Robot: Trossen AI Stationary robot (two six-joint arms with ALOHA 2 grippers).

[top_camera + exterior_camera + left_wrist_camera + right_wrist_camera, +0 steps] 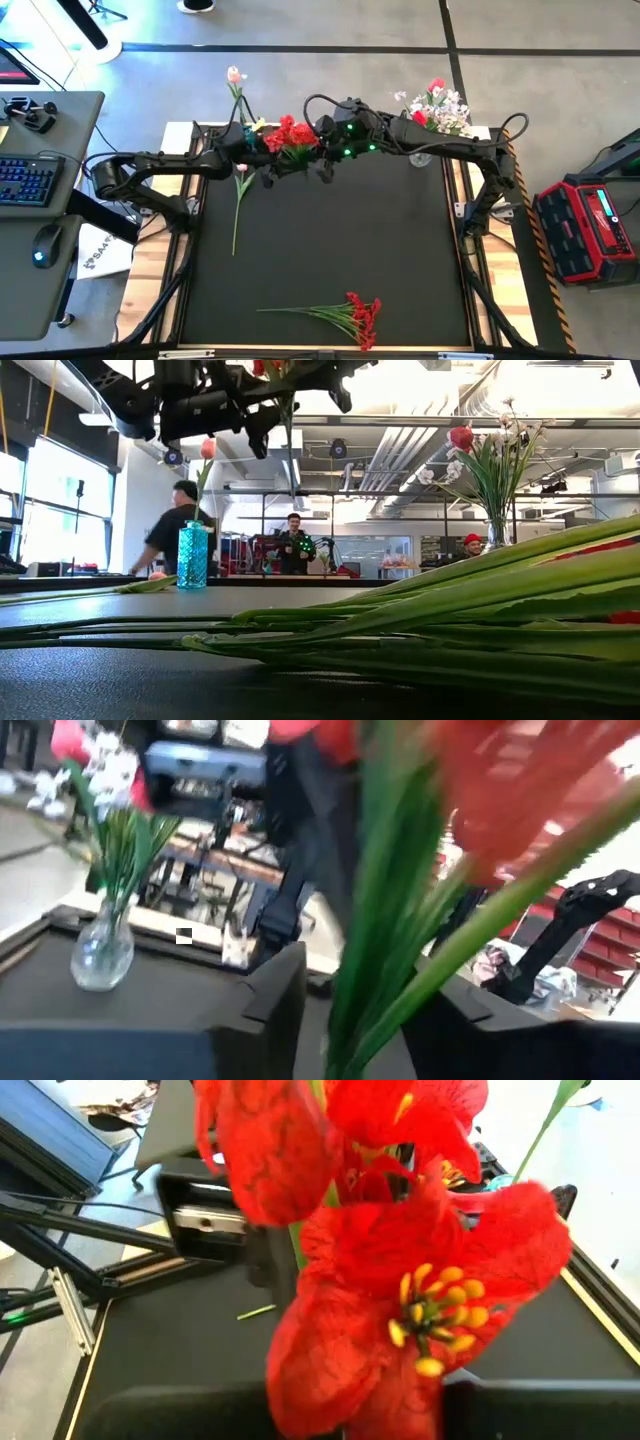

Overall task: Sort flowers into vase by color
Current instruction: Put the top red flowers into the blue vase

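A bunch of red blooms is held up over the table's far middle, between both grippers. My left gripper is shut on its green stems. My right gripper is right beside the blooms, which fill its wrist view. A pink-white tulip lies flat on the mat to the left. Another tulip stands in a teal vase. A clear glass vase at the far right holds white and red flowers. A second red bunch lies by the near edge. My left gripper pinches the red bunch's green stems between its two fingers, just below the blooms. The bunch is lifted clear of the table, and a stem end hangs down below the grippers.
The mat's middle is bare between the far vases and the near red bunch. A wooden rim frames the table. A desk with a keyboard stands to the left and a red case to the right. People stand in the room behind.
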